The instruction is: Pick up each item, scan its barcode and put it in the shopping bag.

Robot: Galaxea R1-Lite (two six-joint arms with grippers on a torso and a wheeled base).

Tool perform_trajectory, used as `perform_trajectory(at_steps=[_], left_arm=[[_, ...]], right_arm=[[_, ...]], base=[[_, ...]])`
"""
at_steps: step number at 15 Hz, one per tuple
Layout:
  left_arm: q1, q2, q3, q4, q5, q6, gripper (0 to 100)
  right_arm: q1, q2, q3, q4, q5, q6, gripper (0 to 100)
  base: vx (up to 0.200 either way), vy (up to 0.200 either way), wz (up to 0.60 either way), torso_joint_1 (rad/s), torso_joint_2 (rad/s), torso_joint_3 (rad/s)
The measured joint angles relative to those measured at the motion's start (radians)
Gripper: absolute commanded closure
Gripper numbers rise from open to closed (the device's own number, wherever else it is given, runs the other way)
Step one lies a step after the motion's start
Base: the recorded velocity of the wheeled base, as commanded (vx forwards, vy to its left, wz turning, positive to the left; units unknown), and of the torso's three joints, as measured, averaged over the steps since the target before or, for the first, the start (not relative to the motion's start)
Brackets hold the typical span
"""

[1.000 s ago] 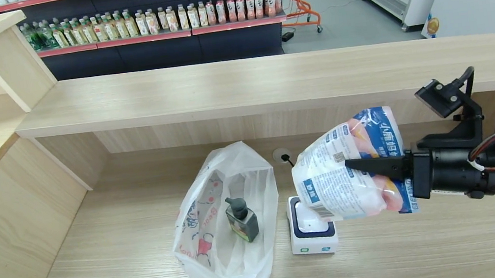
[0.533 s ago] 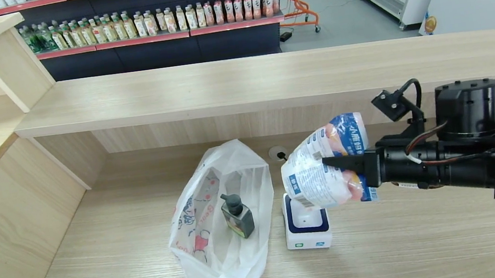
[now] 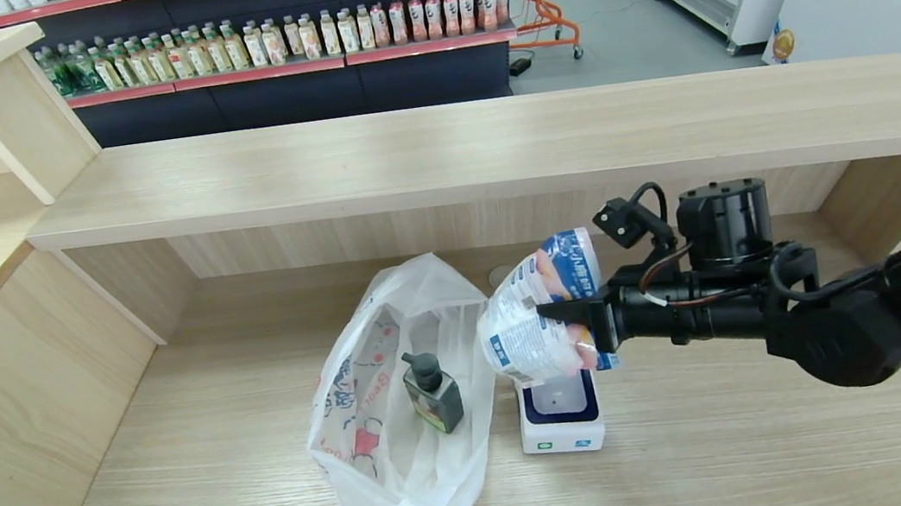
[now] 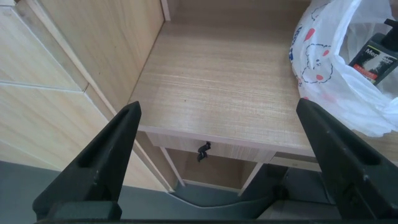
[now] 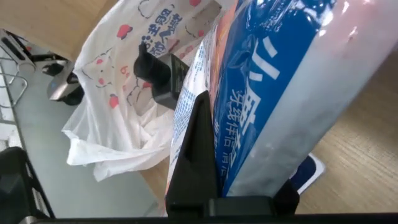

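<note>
**Item 1. Packet (image 3: 532, 312), one.** Soft pack of dental floss picks in blue, white and pink. The right claw (image 3: 571, 326) is clamped on it from the side and holds it clear of the bench (image 3: 745, 441). It is being carried left past the scanner and lowered toward the bag, to be let go there. Its left edge is just beside the bag's mouth, so the drop that follows should need only a short carry.

**Item 2. Scanner (image 3: 560, 426), one.** White block with a dark-framed window, standing on the bench just right of the bag.

**Item 3. Shopping bag (image 3: 349, 406), one.** Thin white plastic, slumped on the bench with its mouth gaping upward, ready to receive goods.

**Item 4. Pump bottle (image 3: 432, 393), one.** Dark, upright inside the bag, so judged already scanned and packed.

**Item 5. Left claw (image 4: 219, 106), one.** Fingers spread wide with nothing between them, hanging off the bench's near edge close to the bag.
</note>
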Motion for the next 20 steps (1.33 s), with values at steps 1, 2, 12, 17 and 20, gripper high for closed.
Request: perform_trajectory(at_steps=[1, 2, 12, 17, 20], left_arm=[[0.000, 0.000, 0.000, 0.000, 0.000, 0.000, 0], [0.000, 0.000, 0.000, 0.000, 0.000, 0.000, 0], [0.000, 0.000, 0.000, 0.000, 0.000, 0.000, 0], [0.000, 0.000, 0.000, 0.000, 0.000, 0.000, 0], [0.000, 0.000, 0.000, 0.000, 0.000, 0.000, 0]], right_arm=[[0.004, 0.031, -0.016, -0.015, 0.000, -0.039, 100], [0.008, 0.065, -0.036, -0.036, 0.002, -0.068, 100], [0.090, 0.298, -0.261, -0.108, 0.006, -0.136, 100], [0.106, 0.345, -0.284, -0.107, 0.008, -0.142, 0], [0.116, 0.349, -0.339, -0.104, 0.024, -0.066, 0]], base=[[0.000, 0.000, 0.00, 0.000, 0.00, 0.000], [0.000, 0.000, 0.00, 0.000, 0.00, 0.000], [0.000, 0.000, 0.00, 0.000, 0.00, 0.000], [0.000, 0.000, 0.00, 0.000, 0.00, 0.000], [0.000, 0.000, 0.00, 0.000, 0.00, 0.000]])
